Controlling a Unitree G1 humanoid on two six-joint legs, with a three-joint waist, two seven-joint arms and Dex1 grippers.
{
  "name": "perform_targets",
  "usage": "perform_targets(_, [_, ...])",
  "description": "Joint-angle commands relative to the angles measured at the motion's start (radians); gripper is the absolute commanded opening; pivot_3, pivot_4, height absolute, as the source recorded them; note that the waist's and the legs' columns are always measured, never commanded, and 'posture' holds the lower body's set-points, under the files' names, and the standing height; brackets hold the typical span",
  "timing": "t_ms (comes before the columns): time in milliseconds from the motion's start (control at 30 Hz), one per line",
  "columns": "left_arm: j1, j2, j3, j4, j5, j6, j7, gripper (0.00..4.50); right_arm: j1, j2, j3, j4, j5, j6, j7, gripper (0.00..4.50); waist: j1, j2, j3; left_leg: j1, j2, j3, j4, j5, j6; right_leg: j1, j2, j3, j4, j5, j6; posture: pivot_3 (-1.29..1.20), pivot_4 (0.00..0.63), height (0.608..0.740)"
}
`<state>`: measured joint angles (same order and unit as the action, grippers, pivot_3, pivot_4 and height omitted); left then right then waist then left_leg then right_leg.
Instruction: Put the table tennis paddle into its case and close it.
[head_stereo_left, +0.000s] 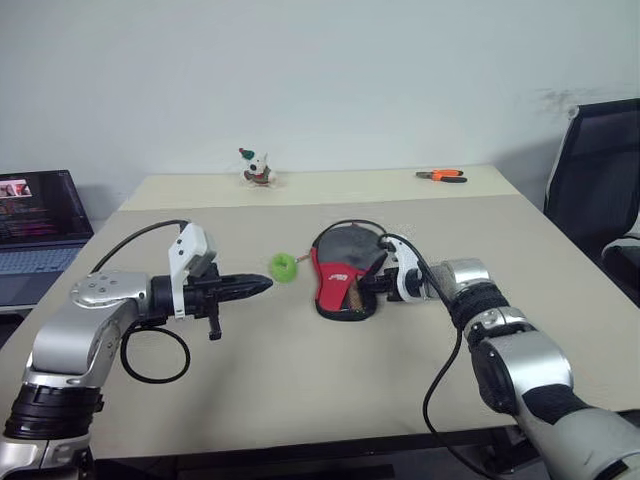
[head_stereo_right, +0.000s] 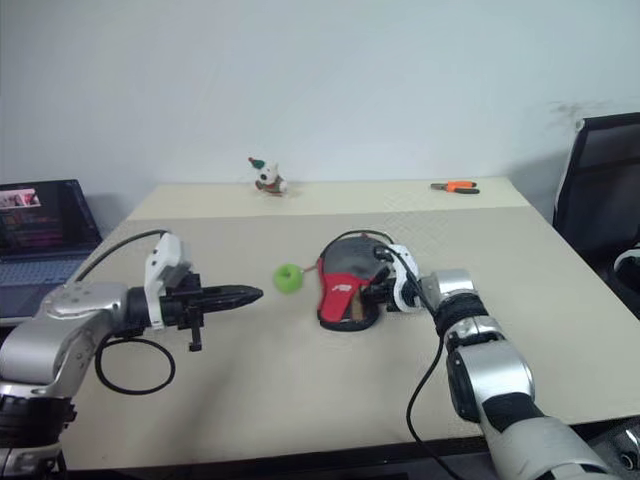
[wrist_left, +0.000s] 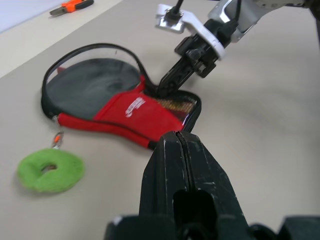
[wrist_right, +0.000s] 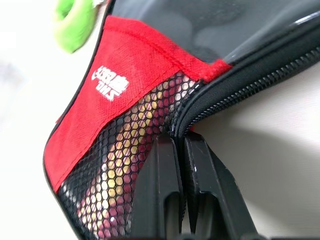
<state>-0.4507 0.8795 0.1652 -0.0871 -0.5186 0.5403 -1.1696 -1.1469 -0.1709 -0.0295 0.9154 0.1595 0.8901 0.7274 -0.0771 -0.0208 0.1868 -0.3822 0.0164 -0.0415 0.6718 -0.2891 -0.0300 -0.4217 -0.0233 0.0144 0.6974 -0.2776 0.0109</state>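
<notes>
The case (head_stereo_left: 338, 268), a black pouch with a red panel and white lettering (wrist_left: 134, 107), lies flat near the table's middle. Its green pull tag (head_stereo_left: 284, 267) rests on the table at its left. The table tennis paddle is inside; its light handle (head_stereo_left: 355, 296) shows through the mesh pocket (wrist_right: 125, 165). My right gripper (head_stereo_left: 363, 288) reaches in from the right. Its fingers (wrist_right: 162, 165) are shut on the case's zip edge beside the mesh. My left gripper (head_stereo_left: 266, 285) hovers left of the tag, shut and holding nothing.
A small toy figure (head_stereo_left: 257, 168) and orange-handled pliers (head_stereo_left: 441, 176) lie at the table's far edge. A laptop (head_stereo_left: 40, 225) stands off to the left, and a black chair (head_stereo_left: 600, 170) at the right. Black cables hang in loops from both wrists.
</notes>
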Motion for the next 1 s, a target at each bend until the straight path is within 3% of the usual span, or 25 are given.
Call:
perform_targets(33, [0.026, 0.037, 0.063, -0.05, -0.037, 0.01, -0.005, 0.0, 0.092, 0.019, 0.02, -0.275, 0.072, 0.195, 0.003, 0.03, 0.0, 0.0, 0.0, 0.0, 0.002, 0.0, -0.001, 0.0, 0.0, 0.0, 0.0, 0.0, 0.0, 0.0, 0.0, 0.0, 0.15, 0.74])
perform_targets(333, [0.266, 0.089, 0.125, -0.267, -0.15, 0.094, -0.043, 0.0, 0.449, 0.002, -0.042, -0.997, 0.196, 0.657, -0.155, 0.03, 0.013, 0.0, 0.0, -0.001, 0.007, 0.0, -0.008, 0.0, 0.0, 0.0, 0.001, 0.0, -0.008, 0.0, 0.0, 0.0, 0.15, 0.74])
perform_targets(467, [0.313, 0.102, 0.12, -0.346, -0.184, 0.109, -0.047, 0.0, 0.602, -0.026, -0.07, -1.223, 0.305, 0.724, -0.21, 0.03, 0.027, 0.0, 0.0, -0.001, 0.008, 0.0, -0.009, 0.0, 0.0, 0.001, 0.001, -0.001, -0.011, 0.0, 0.0, 0.0, 0.15, 0.74])
perform_targets(733, [0.273, 0.112, 0.084, -0.33, -0.179, 0.101, -0.046, 0.0, 0.717, -0.024, -0.156, -1.329, 0.524, 0.724, -0.411, 0.03, 0.031, 0.0, 0.0, 0.001, 0.007, 0.0, -0.009, 0.0, 0.0, 0.002, 0.005, -0.001, -0.011, 0.0, 0.0, 0.0, 0.15, 0.74])
perform_targets(1000, [0.264, 0.115, 0.077, -0.326, -0.178, 0.101, -0.047, 0.0, 0.796, -0.005, -0.219, -1.356, 0.856, 0.724, -0.694, 0.03, 0.03, 0.0, 0.0, 0.0, 0.007, 0.001, -0.009, 0.0, 0.0, 0.002, 0.005, -0.001, -0.013, 0.0, 0.0, 0.0, 0.15, 0.74])
